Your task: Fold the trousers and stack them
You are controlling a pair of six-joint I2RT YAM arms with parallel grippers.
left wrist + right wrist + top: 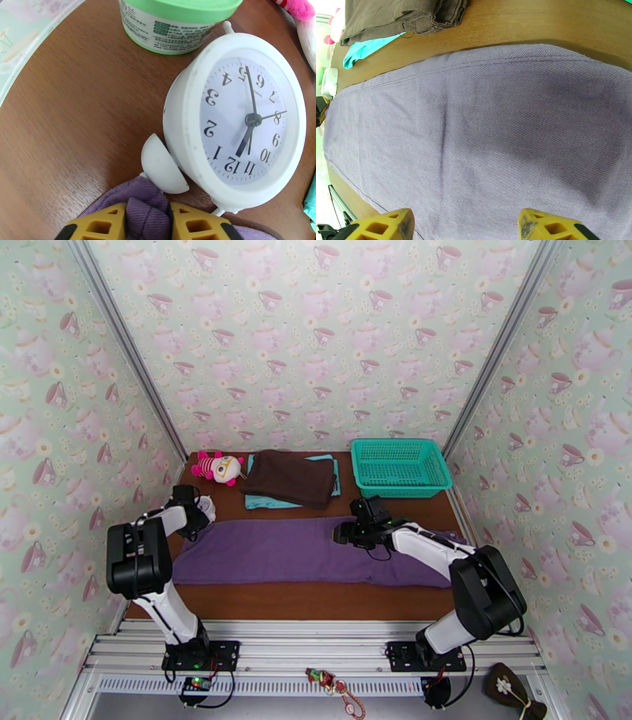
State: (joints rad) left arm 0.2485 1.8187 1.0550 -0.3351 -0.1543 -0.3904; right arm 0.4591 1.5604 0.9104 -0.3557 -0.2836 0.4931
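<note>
The trousers [300,552] are laid lengthwise across the middle of the tabletop [316,601], almost from left edge to right edge. A bunch of fabric at their left end is pinched by the left gripper [148,223], just beside a white clock [237,118]. The right gripper [466,227] is held over the trousers with its jaws wide apart.

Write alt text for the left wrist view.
The left hand pinches a fold of the purple trousers at the bottom edge. Beyond, on the brown table, sit a white alarm clock and a green-lidded tub.
</note>
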